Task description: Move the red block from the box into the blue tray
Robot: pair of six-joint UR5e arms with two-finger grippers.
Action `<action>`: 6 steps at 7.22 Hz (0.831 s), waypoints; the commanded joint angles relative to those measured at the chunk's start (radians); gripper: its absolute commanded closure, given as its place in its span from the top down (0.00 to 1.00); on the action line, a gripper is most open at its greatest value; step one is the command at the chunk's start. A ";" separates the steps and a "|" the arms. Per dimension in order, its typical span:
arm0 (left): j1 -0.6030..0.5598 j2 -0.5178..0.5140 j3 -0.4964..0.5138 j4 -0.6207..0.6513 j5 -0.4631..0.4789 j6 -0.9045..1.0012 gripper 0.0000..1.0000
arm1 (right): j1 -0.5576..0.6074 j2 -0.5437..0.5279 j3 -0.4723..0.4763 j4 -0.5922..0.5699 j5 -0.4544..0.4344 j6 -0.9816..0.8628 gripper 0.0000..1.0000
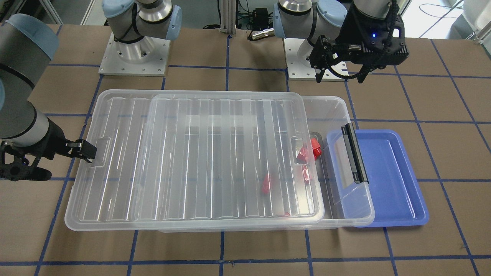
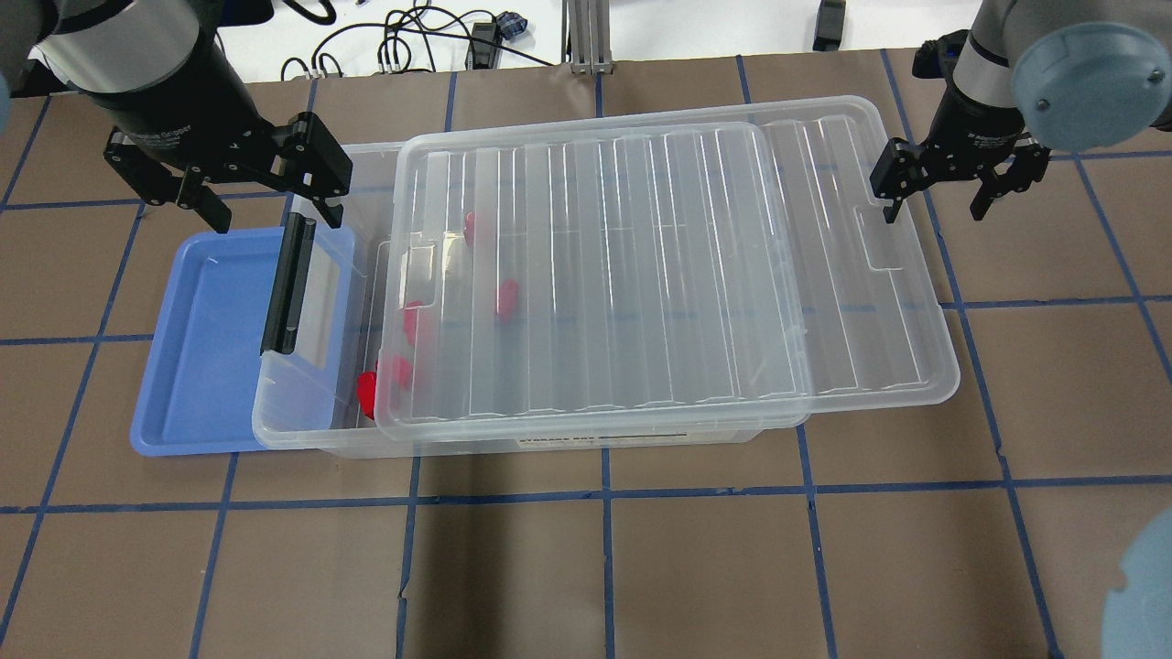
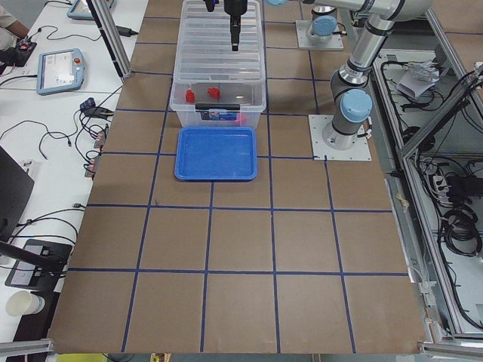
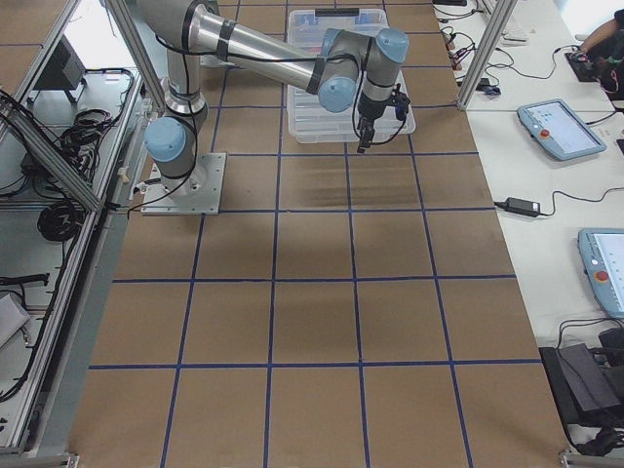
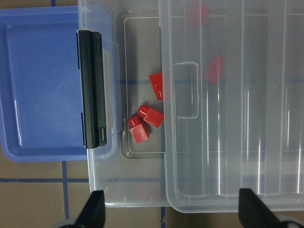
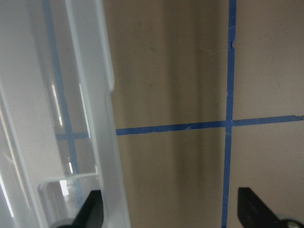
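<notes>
The box [image 2: 311, 430] is a clear bin with a black latch [image 2: 286, 284]. Its ribbed lid [image 2: 641, 275] is slid toward my right, which leaves a gap at the latch end. Three red blocks [image 5: 151, 115] lie in that gap, and more lie under the lid [image 5: 214, 70]. The blue tray [image 2: 197, 366] lies empty beside the latch end. My left gripper [image 2: 273, 212] is open and empty, above the box's far corner by the tray. My right gripper [image 2: 934, 210] is open and empty at the lid's other end, beside its edge [image 6: 102, 118].
The table is brown paper with a blue tape grid [image 2: 604, 494]. The arm bases [image 1: 134, 57] stand behind the box. Cables and a metal post [image 2: 586, 37] lie beyond the far edge.
</notes>
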 commanded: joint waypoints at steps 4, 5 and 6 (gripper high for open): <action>-0.005 -0.124 -0.010 0.133 0.000 0.015 1.00 | -0.086 -0.002 0.001 -0.003 -0.002 -0.154 1.00; -0.003 -0.158 -0.010 0.133 0.000 0.017 1.00 | -0.103 -0.002 0.001 -0.003 -0.002 -0.174 1.00; 0.006 -0.185 0.007 0.135 0.002 0.012 1.00 | -0.121 -0.002 0.001 -0.005 -0.002 -0.211 1.00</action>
